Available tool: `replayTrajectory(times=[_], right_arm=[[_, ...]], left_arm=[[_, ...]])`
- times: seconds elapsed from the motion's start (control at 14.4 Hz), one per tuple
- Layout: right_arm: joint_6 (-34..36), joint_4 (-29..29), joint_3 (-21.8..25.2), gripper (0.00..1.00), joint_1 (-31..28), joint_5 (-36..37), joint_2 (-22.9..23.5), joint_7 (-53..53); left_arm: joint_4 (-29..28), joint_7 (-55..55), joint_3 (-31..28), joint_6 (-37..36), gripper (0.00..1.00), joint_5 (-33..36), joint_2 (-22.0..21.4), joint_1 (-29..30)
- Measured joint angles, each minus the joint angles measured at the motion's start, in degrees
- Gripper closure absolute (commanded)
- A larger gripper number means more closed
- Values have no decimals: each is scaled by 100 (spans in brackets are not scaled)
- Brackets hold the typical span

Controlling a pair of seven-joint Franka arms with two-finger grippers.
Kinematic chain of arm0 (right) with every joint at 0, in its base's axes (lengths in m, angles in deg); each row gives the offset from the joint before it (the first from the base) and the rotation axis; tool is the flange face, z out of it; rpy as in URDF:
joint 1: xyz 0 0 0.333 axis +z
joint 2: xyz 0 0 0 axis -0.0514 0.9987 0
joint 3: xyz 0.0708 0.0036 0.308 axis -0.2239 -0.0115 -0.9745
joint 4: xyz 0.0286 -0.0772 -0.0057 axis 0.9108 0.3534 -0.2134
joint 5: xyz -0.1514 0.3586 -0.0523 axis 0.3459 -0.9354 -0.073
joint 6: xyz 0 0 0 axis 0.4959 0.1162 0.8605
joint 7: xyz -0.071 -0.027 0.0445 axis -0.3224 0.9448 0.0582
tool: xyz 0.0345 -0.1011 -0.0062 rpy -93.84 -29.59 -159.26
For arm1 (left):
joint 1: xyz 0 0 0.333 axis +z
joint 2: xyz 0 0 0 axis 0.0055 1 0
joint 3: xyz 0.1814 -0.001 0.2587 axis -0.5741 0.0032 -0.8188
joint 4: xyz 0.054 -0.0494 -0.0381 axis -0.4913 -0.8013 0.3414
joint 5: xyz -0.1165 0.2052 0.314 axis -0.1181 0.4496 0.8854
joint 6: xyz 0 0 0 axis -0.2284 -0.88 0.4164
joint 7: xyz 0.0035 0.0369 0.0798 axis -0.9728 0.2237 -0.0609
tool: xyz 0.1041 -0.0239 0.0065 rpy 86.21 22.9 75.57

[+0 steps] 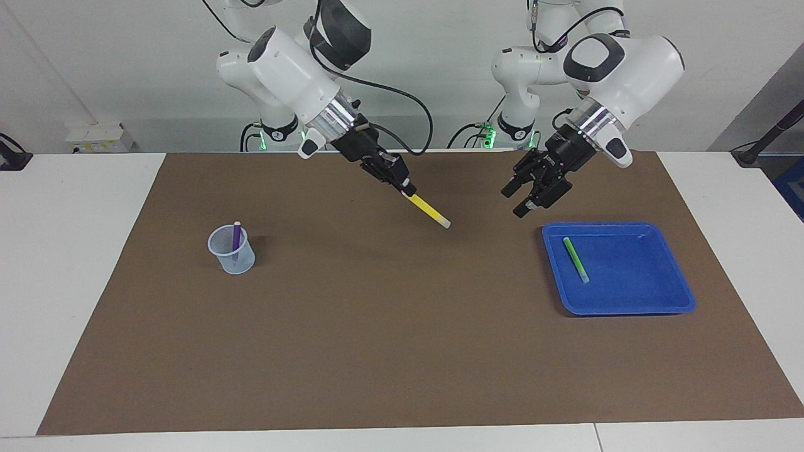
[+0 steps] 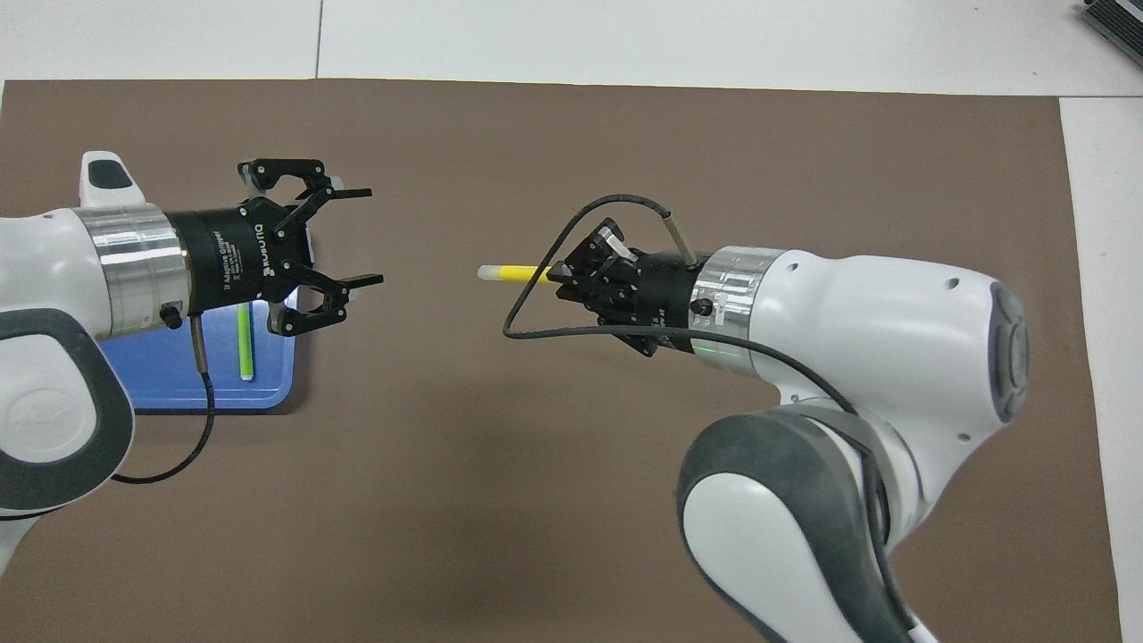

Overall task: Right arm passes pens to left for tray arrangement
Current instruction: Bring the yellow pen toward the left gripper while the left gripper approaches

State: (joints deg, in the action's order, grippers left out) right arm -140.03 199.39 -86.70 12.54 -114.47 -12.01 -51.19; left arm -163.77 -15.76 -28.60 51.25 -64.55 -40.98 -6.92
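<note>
Listing what you have before you, operator, item by item:

Right pincer: clamped on the yellow pen, up in the air over the bare brown mat near mid-worktop; you see the pen jutting from the fingertips, its whitish tip aimed toward the left pincer.

Left pincer: jaws spread, nothing between them; you find it raised over the mat just beside the tray's edge, facing the yellow pen's tip with a clear gap between the two.

Tray: blue, flat on the mat at the left arm's end of the worktop.

Green pen: lying in the tray close to the rim on the side toward mid-worktop; in the facing view it runs roughly 11 to 5 o'clock.

Cup: small pale translucent cup at the right arm's end of the worktop.

Purple pen: standing in the cup, leaning a little, top at about 12 o'clock in your facing view.
</note>
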Motion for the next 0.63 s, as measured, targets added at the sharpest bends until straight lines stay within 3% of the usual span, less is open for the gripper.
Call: replayTrajectory(times=[0.35,0.63], right_arm=[[-405,79,0,100,370,-300,41,-257],[-465,84,1,100,410,-365,41,-297]], left_arm=[[-421,994,12,1463,17,-9,-5,-702],[-601,1247,11,1837,17,-14,-33,-938]])
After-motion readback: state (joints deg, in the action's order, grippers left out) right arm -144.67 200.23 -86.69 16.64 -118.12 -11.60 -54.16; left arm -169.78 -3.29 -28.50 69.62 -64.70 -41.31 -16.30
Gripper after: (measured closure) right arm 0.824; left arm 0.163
